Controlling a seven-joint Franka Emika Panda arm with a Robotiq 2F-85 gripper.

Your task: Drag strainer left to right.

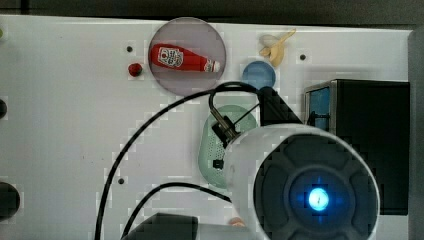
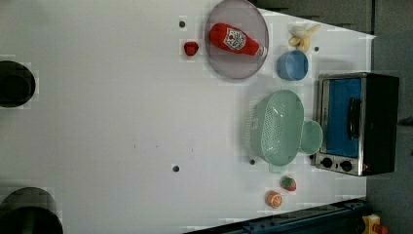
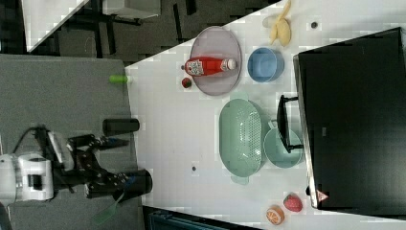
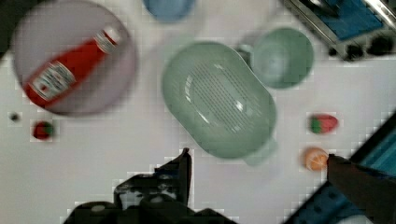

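Observation:
The strainer (image 2: 277,127) is a pale mint-green oval colander with small holes, standing upright on the white table just beside the toaster oven. It also shows in the right view (image 3: 241,136) and the wrist view (image 4: 217,98). In the top view the arm's wrist covers the strainer's (image 1: 212,145) right side. My gripper (image 4: 258,154) hangs open well above the table, over the strainer's end with the small tab handle. Nothing is between its fingers (image 4: 184,165). A round teal-green mug (image 2: 310,137) stands against the strainer on its oven side.
A purple plate (image 2: 253,68) bears a red ketchup bottle (image 2: 234,39). A blue bowl (image 2: 292,65) and a banana (image 2: 303,36) lie past the strainer's far end. The toaster oven (image 2: 355,124) stands along the table edge. A strawberry (image 2: 288,183) and an orange slice (image 2: 273,199) lie near the handle end.

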